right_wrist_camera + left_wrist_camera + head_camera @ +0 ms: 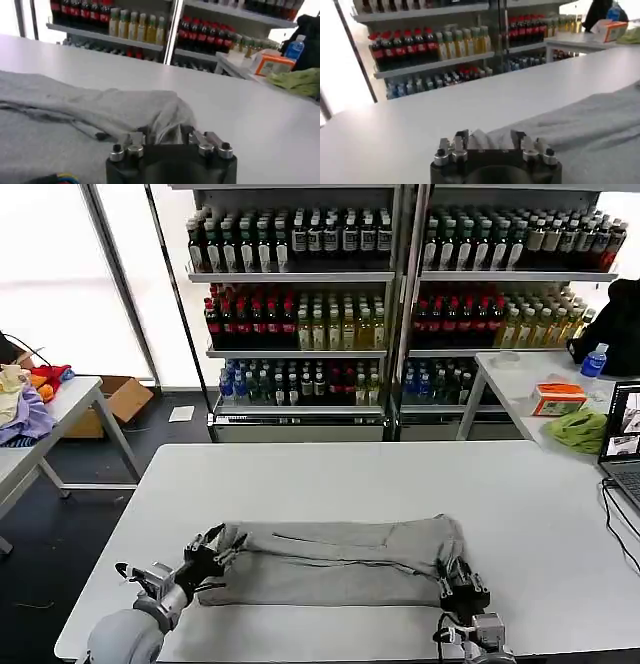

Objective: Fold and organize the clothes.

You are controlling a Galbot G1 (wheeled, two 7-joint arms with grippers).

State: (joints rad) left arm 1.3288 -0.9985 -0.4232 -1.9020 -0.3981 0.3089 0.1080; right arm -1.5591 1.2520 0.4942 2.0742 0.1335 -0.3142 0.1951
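A light grey shirt lies partly folded across the near part of the white desk, stretched between the two arms. The left gripper is closed on cloth at the shirt's left end, and the right gripper pinches a bunched fold at its right end — fabric sits between the fingers in both wrist views. The cotton looks light, limp and easily creased, so it should drape and sag wherever unsupported; corners and folded edges, taken at both ends together, seem the best holds. A cardboard box on the floor is far left — its contents cannot be told.
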